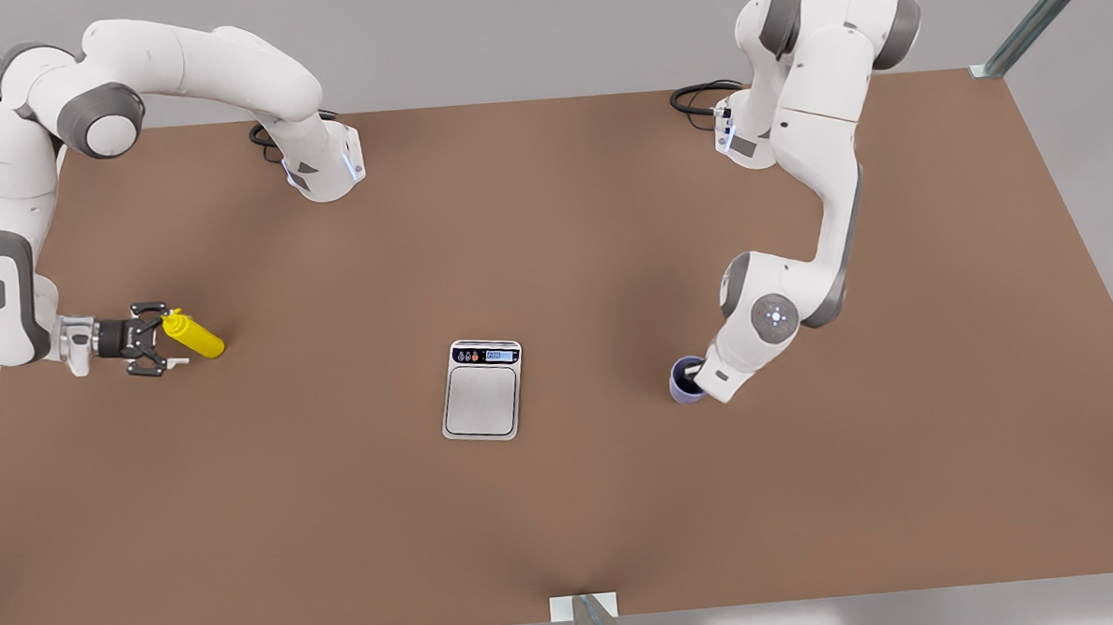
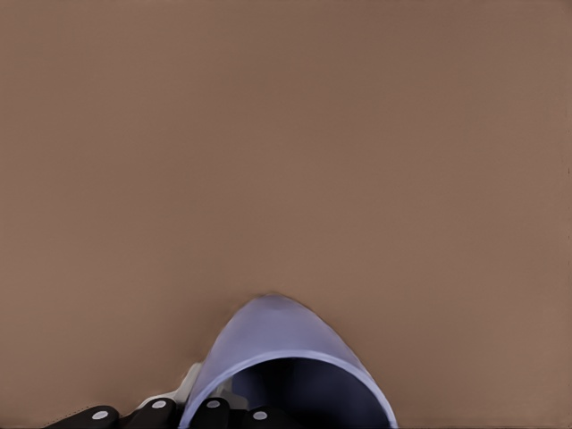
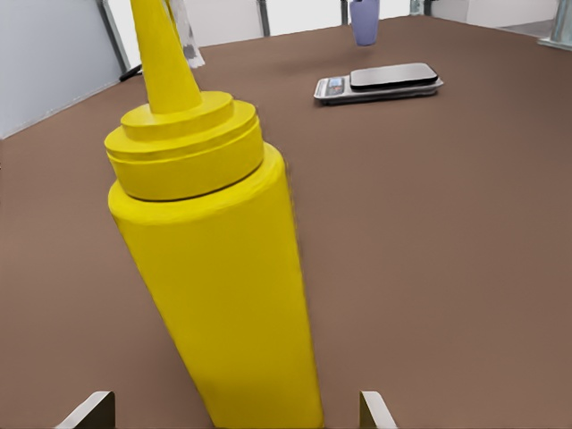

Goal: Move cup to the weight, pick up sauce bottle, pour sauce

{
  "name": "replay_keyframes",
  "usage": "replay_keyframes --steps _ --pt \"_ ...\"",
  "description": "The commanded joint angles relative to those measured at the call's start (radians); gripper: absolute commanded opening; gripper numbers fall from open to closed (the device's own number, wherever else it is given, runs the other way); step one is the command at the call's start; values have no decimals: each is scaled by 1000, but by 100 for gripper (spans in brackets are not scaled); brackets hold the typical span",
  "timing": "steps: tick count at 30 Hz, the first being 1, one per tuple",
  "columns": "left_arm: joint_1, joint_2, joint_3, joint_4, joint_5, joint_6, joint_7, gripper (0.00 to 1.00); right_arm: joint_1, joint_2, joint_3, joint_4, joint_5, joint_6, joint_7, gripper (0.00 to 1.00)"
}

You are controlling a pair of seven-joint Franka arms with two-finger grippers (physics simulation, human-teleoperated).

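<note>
The lavender-blue cup point(image 1: 683, 380) stands on the table a little to the front view's right of the silver scale point(image 1: 482, 391). My left gripper point(image 1: 700, 378) is down at the cup's rim, and the cup's wall and mouth point(image 2: 286, 362) sit right against it. At the front view's left the yellow sauce bottle point(image 1: 196, 336) stands upright. My right gripper point(image 1: 167, 341) is level with it and open, with a fingertip point(image 3: 91, 409) on either side of the bottle point(image 3: 219, 268) and gaps between. Scale point(image 3: 380, 82) and cup point(image 3: 365, 22) lie far behind.
The brown table point(image 1: 565, 519) spreads wide around the scale. Both arm bases point(image 1: 325, 168) and their black cables point(image 1: 697, 100) sit at the far edge. A metal post point(image 1: 593, 621) stands at the near edge's middle.
</note>
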Motion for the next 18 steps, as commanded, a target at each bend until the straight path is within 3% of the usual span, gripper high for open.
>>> replay_keyframes --steps 1,13,15,18 --pt "-14 0 0 5 -164 1 -9 21 1 0 0 0 0 -5 0 100" --pt "-239 163 1 305 -153 -13 -443 21 41 42 15 8 2 -49 -31 100" --pt "-281 198 1 375 -150 -13 -529 21 39 42 17 8 3 -65 -37 74" --pt "-341 264 6 499 -141 -36 -632 21 39 45 15 12 5 -72 -32 63"
